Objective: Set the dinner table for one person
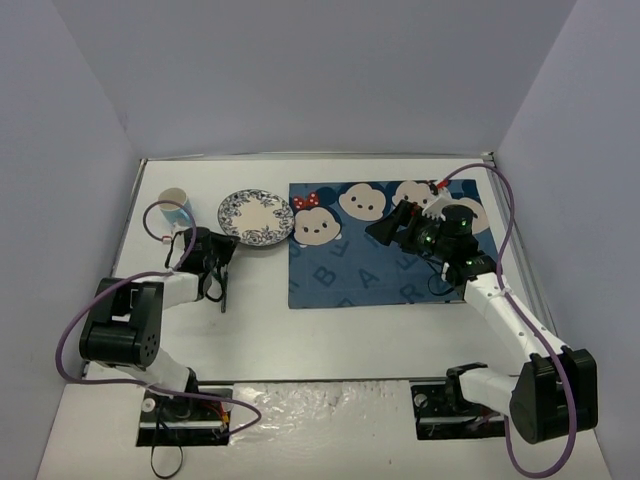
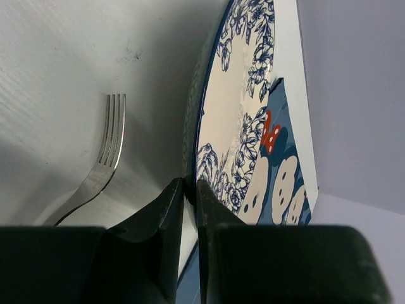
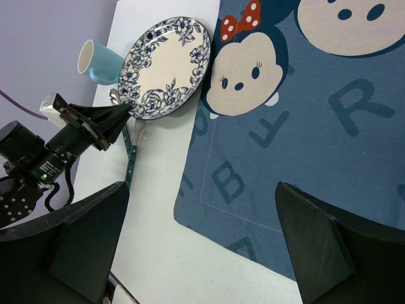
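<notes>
The white dinner table (image 1: pixel 330 330) carries a blue cartoon-face placemat (image 1: pixel 390 270) at the right. A blue-and-white floral plate (image 1: pixel 257 217) sits left of it, its right rim over the mat's edge. My left gripper (image 1: pixel 224 248) is shut on the plate's near-left rim; in the left wrist view the jaws (image 2: pixel 190 190) pinch the rim of the plate (image 2: pixel 237 107). My right gripper (image 1: pixel 383 229) hovers open and empty over the placemat (image 3: pixel 304 126). The right wrist view shows the plate (image 3: pixel 166 66) and the left gripper (image 3: pixel 117 117).
A light blue cup (image 1: pixel 175 207) stands at the far left, also in the right wrist view (image 3: pixel 98 62). A fork (image 2: pixel 107 152) lies on the table beside the plate. A green-handled utensil (image 3: pixel 131 158) lies under the left gripper (image 1: pixel 222 292).
</notes>
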Tool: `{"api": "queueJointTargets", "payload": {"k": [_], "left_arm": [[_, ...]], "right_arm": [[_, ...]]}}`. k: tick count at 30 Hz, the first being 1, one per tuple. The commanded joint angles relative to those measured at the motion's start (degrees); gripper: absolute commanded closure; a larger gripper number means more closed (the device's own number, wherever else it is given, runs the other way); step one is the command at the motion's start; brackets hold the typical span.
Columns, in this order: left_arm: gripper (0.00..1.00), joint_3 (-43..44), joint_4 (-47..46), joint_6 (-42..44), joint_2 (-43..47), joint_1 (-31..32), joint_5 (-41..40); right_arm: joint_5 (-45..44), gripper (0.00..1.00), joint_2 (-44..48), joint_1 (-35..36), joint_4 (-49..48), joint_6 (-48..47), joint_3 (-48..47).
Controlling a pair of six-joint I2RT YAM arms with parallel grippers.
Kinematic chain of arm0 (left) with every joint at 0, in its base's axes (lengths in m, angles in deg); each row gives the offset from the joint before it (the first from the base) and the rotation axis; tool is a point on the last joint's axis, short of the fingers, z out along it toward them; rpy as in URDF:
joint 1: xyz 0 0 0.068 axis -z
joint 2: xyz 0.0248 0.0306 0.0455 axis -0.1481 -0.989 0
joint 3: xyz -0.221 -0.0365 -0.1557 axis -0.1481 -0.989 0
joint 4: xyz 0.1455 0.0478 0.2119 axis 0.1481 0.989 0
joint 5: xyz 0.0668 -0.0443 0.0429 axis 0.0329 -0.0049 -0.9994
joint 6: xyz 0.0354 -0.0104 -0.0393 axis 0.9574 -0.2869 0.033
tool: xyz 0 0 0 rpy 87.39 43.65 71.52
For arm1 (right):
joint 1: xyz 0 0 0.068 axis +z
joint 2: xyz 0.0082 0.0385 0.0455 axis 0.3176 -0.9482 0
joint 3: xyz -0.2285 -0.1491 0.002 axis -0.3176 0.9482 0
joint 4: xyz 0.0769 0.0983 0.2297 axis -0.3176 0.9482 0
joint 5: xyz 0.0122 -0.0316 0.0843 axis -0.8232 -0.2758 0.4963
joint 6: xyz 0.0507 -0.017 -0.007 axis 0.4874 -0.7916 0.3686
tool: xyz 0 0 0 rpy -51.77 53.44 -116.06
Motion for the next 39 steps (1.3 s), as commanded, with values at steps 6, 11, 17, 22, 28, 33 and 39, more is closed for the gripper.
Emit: {"api": "queueJointTargets", "payload": {"k": [6,11,17,22,28,33,39], "left_arm": [[1.0,-0.7,-14.56,2.3,5.2,-3.39,9.14],[1.0,0.73,-6.91,4.89,7.54,-3.83,9.55],[1.0,0.18,-2.75,3.76,7.27,-3.54,8.99],[1.0,0.27,-3.64,1.57,2.6,-0.69,8.45],[1.0,-0.15,-7.06,-0.98,-2.64,0.27,7.61],[0.99,-0.71,-9.03,-2.16,-6.37,0.41,6.8],[0.68,-0.31,-8.31,-1.32,-7.91,0.41,6.04]], "right_arm": [[1.37,0.04,0.12,1.08,-3.17,-0.01,-2.48],[0.94,0.04,-1.1,2.32,-3.34,-0.03,-3.04],[0.31,0.04,-2.04,3.17,-3.77,-0.12,-2.46],[0.21,0.04,-2.4,3.35,-4.12,-0.14,-1.82],[0.05,0.04,-2.37,3.47,-3.92,-0.5,-1.07],[-0.04,0.04,-2.05,3.52,-3.78,-0.73,-0.34],[0.02,0.04,-1.73,3.52,-3.43,-1.49,-0.17]]}}
